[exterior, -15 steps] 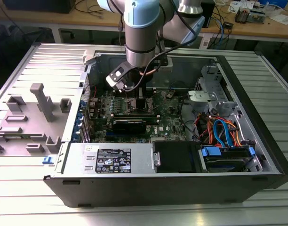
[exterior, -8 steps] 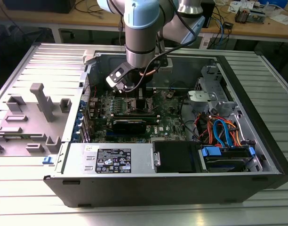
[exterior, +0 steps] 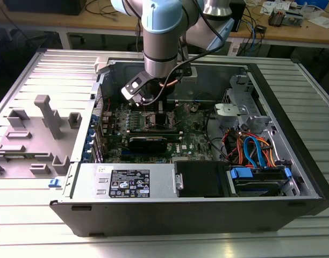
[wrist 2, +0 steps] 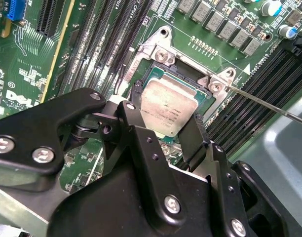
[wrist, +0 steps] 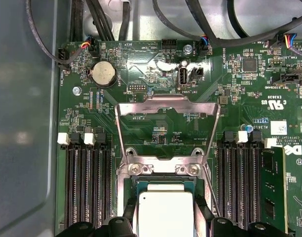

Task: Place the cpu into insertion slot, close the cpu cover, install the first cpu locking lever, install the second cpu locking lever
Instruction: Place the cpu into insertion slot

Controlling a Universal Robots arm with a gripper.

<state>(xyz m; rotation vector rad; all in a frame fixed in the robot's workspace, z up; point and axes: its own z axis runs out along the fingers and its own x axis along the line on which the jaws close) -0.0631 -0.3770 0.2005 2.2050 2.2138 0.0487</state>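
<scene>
In the second wrist view, the tool [wrist 2: 163, 118] pinches the cpu [wrist 2: 168, 101] between 2 fingers, one on each side edge. The cpu sits in the slot [wrist 2: 152, 50]. In the first wrist view, the cover [wrist: 166, 105] stands open.

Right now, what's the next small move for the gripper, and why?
Probably open the gripper and lift straight up. The cpu looks level inside the insertion slot, with the gripper clamped on two of its sides. In the first wrist view the cpu cover stands open, so placing looks done.
</scene>
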